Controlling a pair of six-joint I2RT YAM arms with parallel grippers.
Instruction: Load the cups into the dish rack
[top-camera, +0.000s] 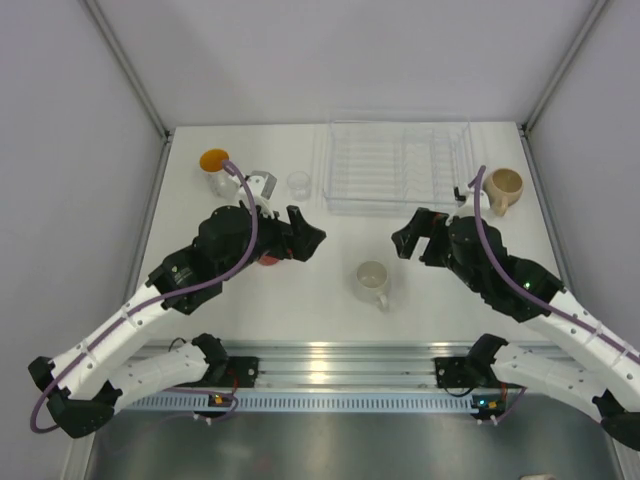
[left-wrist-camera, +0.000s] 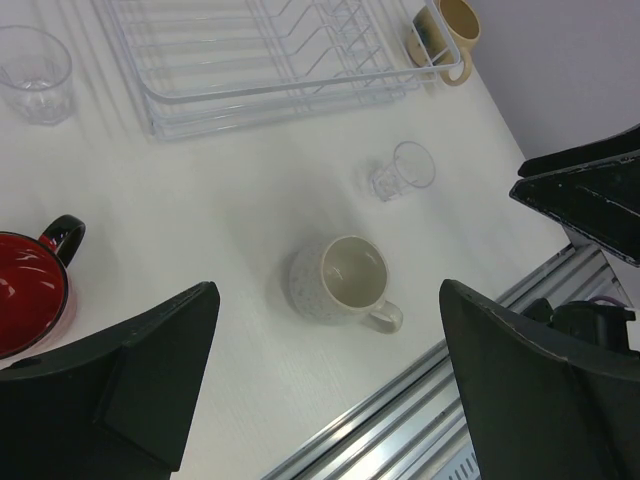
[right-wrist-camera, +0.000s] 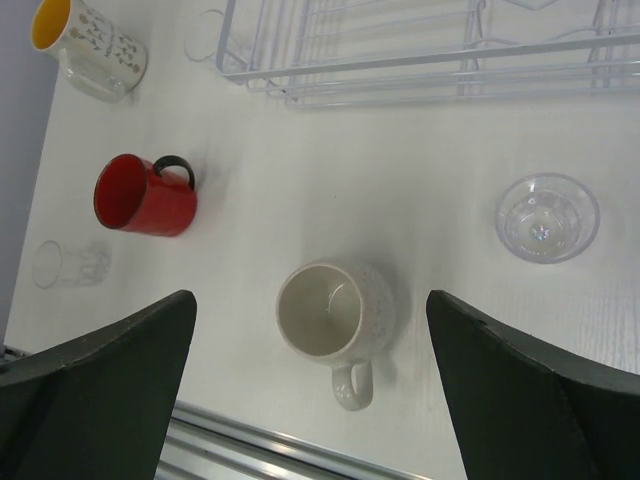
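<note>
Showing whole from right wrist: red mug (right-wrist-camera: 145, 195), half-hidden overhead.

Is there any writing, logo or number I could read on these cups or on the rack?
No readable text in any view.
Orange-lined cup: small golden marks on its side, too small to tell whether they are letters or only a pattern.
White mug, red mug, rack: no writing shows.
</note>
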